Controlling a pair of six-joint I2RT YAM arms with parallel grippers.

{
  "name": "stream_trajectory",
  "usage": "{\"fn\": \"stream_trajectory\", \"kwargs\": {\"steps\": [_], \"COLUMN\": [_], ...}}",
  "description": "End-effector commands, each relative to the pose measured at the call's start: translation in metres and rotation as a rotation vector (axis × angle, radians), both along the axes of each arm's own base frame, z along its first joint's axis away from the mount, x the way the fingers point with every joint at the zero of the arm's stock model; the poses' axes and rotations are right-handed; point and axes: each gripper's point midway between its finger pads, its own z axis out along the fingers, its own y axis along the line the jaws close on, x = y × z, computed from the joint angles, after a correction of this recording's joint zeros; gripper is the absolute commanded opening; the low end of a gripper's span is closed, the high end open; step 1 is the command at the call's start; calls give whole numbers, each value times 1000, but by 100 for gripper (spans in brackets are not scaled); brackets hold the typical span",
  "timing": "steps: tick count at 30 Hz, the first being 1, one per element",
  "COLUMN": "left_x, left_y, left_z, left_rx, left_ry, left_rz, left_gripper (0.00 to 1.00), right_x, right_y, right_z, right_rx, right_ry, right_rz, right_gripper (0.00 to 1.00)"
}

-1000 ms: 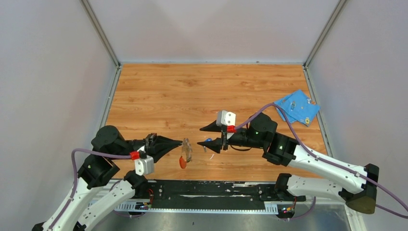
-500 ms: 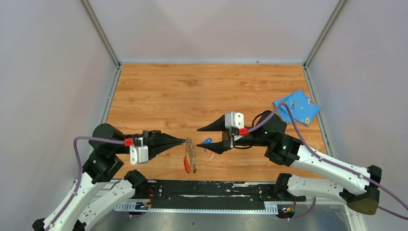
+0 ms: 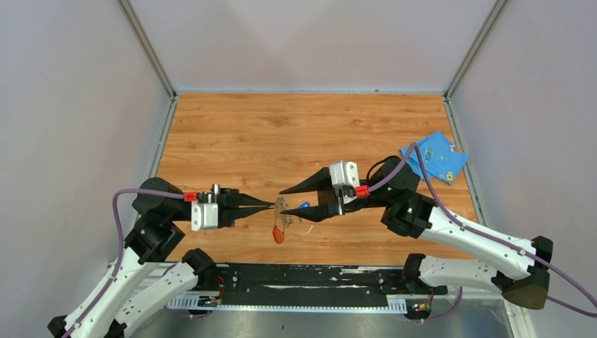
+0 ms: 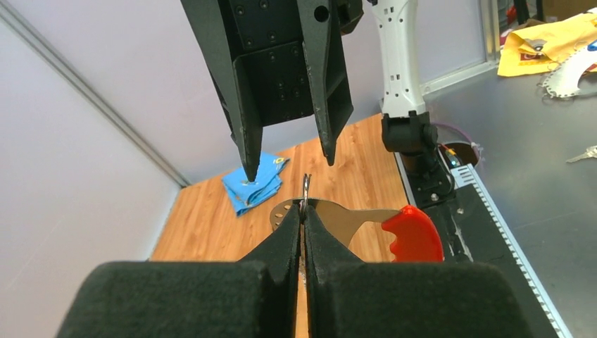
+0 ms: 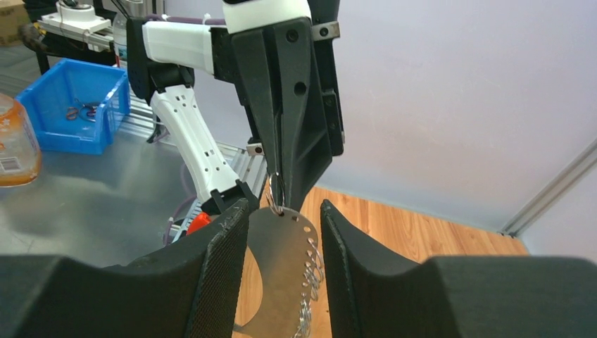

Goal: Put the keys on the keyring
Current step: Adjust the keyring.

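— Near the front edge of the table (image 3: 232, 134), at the middle, where is our keyring (image 3: 281, 224)?

— We hold it: our left gripper (image 3: 271, 205) is clenched on its metal ring (image 4: 306, 189), red end nearest. Our right gripper (image 3: 291, 205) is released, one finger at each side of the silvery strap.

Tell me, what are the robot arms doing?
The left arm's fingers are pinched shut on the small metal ring of the red and silvery strap keyring, holding it up. The right arm's fingers stand open on either side of it. The tiny blue-headed silver key lies on the wooden table, not yet on the ring.
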Motion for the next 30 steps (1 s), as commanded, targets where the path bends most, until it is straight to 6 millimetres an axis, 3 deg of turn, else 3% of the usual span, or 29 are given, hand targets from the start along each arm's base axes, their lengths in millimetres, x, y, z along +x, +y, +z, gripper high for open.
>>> {"fn": "stream_trajectory", "kwargs": {"steps": [1,8,15,23,27,30], "left_x": [-1,2,2,-1,-2,0], "left_y": [-1,-1,-1,1,1,0], "left_z": [11,17,19,22,20,9], "left_rx": [-27,-38,-42,-47,-45,-21], "left_ry": [12,35,40,39,37,32], "left_rz": [-6,11,11,6,0,6], "left_gripper": [0,0,0,0,0,0], "right_x": [-15,-15,-10,-2,3,6], "right_y": [0,2,7,11,9,6], "right_z": [24,21,15,9,12,12], "right_rx": [61,47,11,-8,8,-11], "right_ry": [-28,-21,-8,-4,-5,1], "right_rz": [74,83,67,30,-10,-34], "right_gripper": [43,37,22,26,2,1]}}
